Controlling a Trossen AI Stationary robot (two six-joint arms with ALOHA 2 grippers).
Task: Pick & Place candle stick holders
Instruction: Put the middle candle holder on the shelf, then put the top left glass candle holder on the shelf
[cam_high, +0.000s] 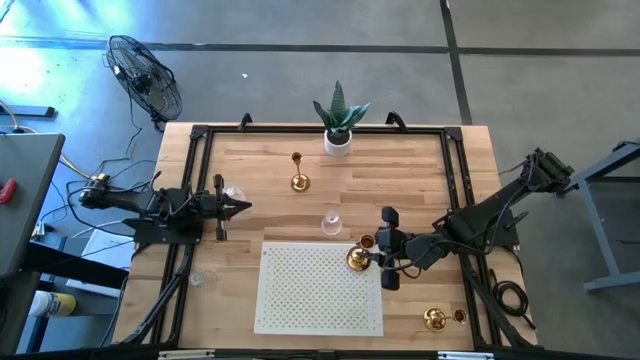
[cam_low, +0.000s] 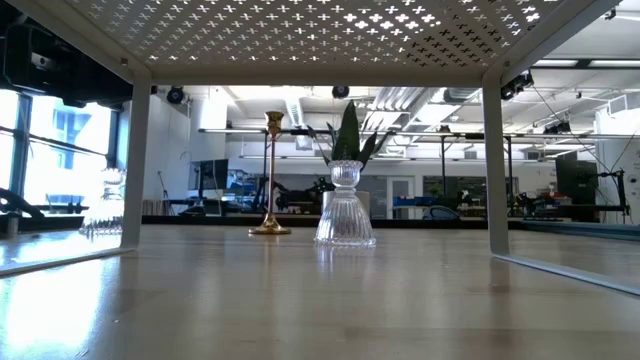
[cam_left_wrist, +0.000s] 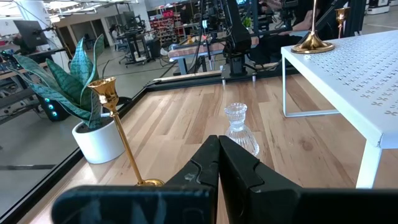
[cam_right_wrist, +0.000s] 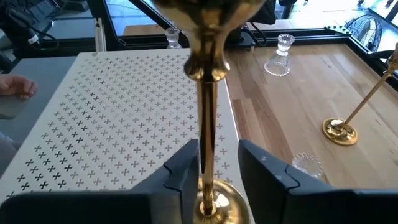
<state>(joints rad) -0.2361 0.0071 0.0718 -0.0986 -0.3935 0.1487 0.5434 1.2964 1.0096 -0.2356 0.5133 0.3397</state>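
Note:
A brass candle stick holder (cam_right_wrist: 208, 93) stands upright with its round base (cam_right_wrist: 217, 208) on the far right corner of the white perforated rack (cam_high: 315, 295). My right gripper (cam_right_wrist: 219, 149) is open, with one finger on either side of the thin stem. A second brass holder (cam_high: 298, 175) and a clear glass holder (cam_high: 331, 222) stand on the table beyond the rack. Another glass holder (cam_high: 233, 192) stands by my left gripper (cam_high: 240, 208), which is shut and waits at the table's left. A third brass holder (cam_high: 435, 318) stands near the right front corner. My right gripper comes slanting down at the stem (cam_right_wrist: 208, 134) from the table's right, low on the stem just above the base. One finger (cam_right_wrist: 186, 162) stands right beside the stem, and I cannot tell whether it touches. The other finger (cam_right_wrist: 261, 165) stands clear of it.
A white pot with a green plant (cam_high: 338, 125) stands at the table's far edge. A small glass holder (cam_high: 197, 280) sits near the left front. Black rails run along the table's edges. The rack's top is bare apart from the one holder.

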